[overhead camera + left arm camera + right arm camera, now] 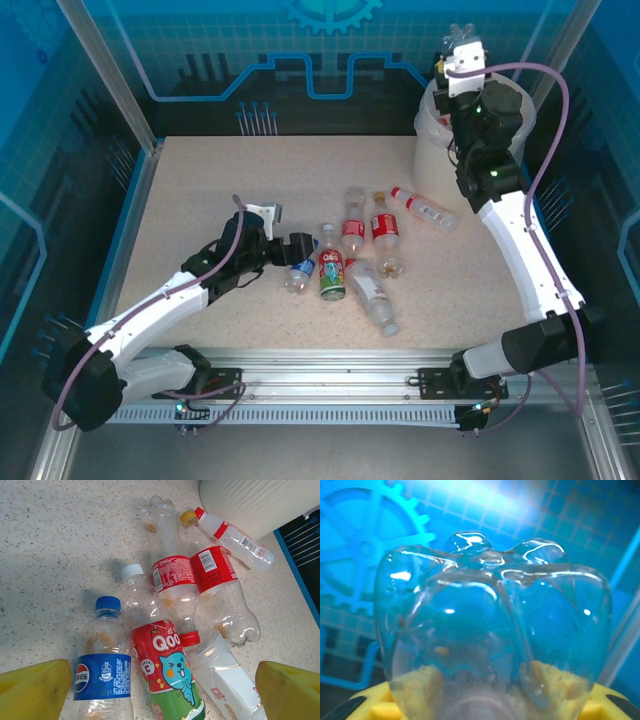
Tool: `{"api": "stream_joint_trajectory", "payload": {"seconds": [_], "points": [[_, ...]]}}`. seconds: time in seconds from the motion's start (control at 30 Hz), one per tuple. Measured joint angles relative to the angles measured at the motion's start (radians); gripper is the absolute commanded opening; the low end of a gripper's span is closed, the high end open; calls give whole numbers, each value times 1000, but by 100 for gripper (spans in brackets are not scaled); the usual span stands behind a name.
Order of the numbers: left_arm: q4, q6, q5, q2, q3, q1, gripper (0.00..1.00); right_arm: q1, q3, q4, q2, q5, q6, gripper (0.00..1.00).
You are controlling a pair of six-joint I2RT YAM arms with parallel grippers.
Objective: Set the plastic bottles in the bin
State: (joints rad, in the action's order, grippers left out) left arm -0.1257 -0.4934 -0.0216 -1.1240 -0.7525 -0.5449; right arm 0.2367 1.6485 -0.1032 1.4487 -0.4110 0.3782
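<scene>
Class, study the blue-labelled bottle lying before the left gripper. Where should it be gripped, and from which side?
Grip the blue-labelled bottle across its shoulder just below the cap, coming down from above. It lies flat, cap pointing away, and the cartoon-labelled bottle crowds its right side; the narrower shoulder probably leaves the open left gripper finger room.

Desk [200, 200]: the top was a speckled stone-look surface, matt and finely grained. Pepsi bottle [102, 680]: clear glossy plastic with a ribbed blue cap and a smooth film label. Qoo bottle [167, 677]: it wore a glossy printed sleeve. Red-labelled bottles [172, 587]: thin transparent plastic, dented and shiny. Clear bottle [495, 615]: its moulded base looked glassy and carried sharp highlights. Bin [250, 500]: cream-white plastic, satin, faintly ribbed. Fingers [35, 687] of the left end effector [163, 682]: yellow plastic, matt. Frame rail [330, 358]: bare silvery metal.
</scene>
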Motion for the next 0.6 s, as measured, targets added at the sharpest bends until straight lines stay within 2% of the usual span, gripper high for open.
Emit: {"api": "stream_joint_trajectory", "payload": {"seconds": [0.13,0.3,0.6], "points": [[0,-5,0,-10,0,0,95,-32,72,-5,82,-53,71,32],[-1,-5,0,-18,0,0,95,-59,66,9,160,-82,98,31],[2,-6,0,-18,28,0,95,-86,-119,-108,199,-113,159,31]]}}
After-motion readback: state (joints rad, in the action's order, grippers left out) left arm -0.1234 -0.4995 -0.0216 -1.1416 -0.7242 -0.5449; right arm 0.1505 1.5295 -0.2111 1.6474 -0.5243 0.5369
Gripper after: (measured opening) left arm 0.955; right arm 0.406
